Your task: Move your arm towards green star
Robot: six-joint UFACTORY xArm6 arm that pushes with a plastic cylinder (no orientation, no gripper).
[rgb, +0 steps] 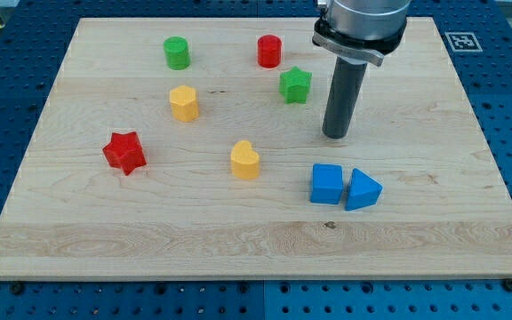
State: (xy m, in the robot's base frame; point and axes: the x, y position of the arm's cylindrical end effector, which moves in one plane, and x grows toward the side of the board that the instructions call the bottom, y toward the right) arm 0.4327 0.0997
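Eight blocks sit on your board (469,222); green star (295,85) lies upper centre; my tip (335,135) rests at its 4 o'clock, near, not touching; the arm carries no claw, only a rod.

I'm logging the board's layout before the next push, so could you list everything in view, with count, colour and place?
green cylinder: 1, green, top left
red cylinder: 1, red, top centre
green star: 1, green, below-right of the red cylinder
yellow hexagonal block: 1, yellow, left of centre
red star: 1, red, left
yellow heart: 1, yellow, centre
blue cube: 1, blue, lower right
blue triangle: 1, blue, beside the cube's right
wooden board: 1, light wood
my tip: 1, dark, right of and below the green star, apart
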